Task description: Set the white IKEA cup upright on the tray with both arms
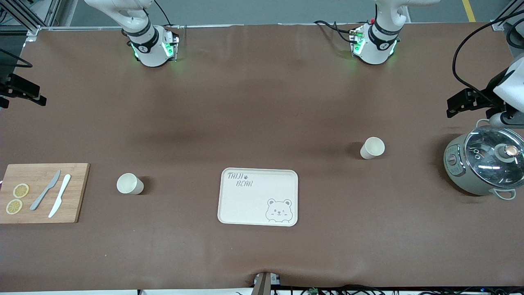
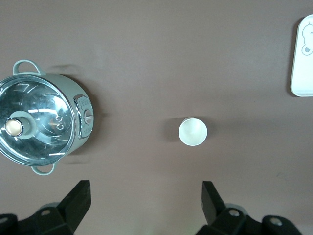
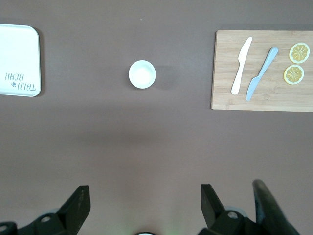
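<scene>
1. Cream-white tray (image 1: 258, 196) sits empty near the middle of the table, close to the edge nearest the front camera; the bear face and "TAIJI BEAR" lettering are unobstructed, so both cups have a clear drop zone.
2. One white cup (image 1: 372, 148) stands upright toward the left arm's end, farther from the front camera than the tray and apart from it. The left wrist view looks straight into its open mouth.
3. A second white cup (image 1: 130, 183) stands upright toward the right arm's end, between the tray and the wooden cutting board (image 1: 41, 192). One cup per arm; the layout suits a two-arm pick.
4. Left gripper (image 2: 146, 200) hangs high over the brown table (image 1: 262, 102), fingers spread wide, holding nothing; its cup lies ahead of the gap.
5. Right gripper (image 3: 145, 203) is likewise raised, fingers apart and empty, its cup in view.
6. Judgement: no reach begun; neither cup is grasped.
7. Clutter: the board carries two knives (image 1: 53, 193) and lemon slices (image 1: 17, 198); a lidded electric cooker (image 1: 485, 162) sits at the left arm's end corner, near the first cup.
</scene>
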Available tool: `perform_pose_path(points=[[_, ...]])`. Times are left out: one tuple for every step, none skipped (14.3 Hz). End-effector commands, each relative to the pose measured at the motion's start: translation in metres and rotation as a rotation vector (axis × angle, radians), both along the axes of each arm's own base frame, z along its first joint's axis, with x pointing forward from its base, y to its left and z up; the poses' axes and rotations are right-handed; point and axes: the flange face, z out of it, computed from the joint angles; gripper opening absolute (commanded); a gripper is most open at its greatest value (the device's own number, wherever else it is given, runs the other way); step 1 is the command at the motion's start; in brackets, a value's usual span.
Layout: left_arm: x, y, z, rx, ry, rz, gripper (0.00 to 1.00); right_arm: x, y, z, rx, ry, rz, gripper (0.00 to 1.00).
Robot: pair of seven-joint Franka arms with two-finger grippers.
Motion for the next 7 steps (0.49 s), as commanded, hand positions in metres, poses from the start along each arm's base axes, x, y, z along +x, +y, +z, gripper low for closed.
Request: perform_pose_path(points=[[0.0026, -0.0014, 0.0039, 0.008, 0.004, 0.01, 1.0, -0.0072, 0.0017, 0.0045, -0.011, 0.0, -0.008, 1.0], [0.0028, 0.001, 0.0046, 0.006, 0.003, 0.01, 1.0, -0.0071, 0.0017, 0.0038, -0.011, 0.001, -0.008, 1.0], [0.0024, 0.0009, 0.0062, 0.005, 0.0, 0.011, 1.0, -0.0071, 0.0017, 0.0038, -0.011, 0.001, -0.008, 1.0], [0.0023, -0.0007, 0.0069, 0.006, -0.002, 0.011, 1.0, -0.0071, 0.0017, 0.0038, -0.011, 0.001, -0.008, 1.0], [0.0027, -0.0019, 0.006, 0.003, 0.0, 0.01, 1.0, -0.0071, 0.0017, 0.0038, -0.011, 0.001, -0.008, 1.0], [0.0031, -0.0033, 0.0064, -0.002, -0.004, 0.005, 1.0, -0.0071, 0.0017, 0.0038, -0.011, 0.001, -0.008, 1.0], [0.0066, -0.0026, -0.0002, -0.008, 0.006, -0.006, 1.0, -0.0071, 0.0017, 0.0038, -0.011, 0.001, -0.008, 1.0]])
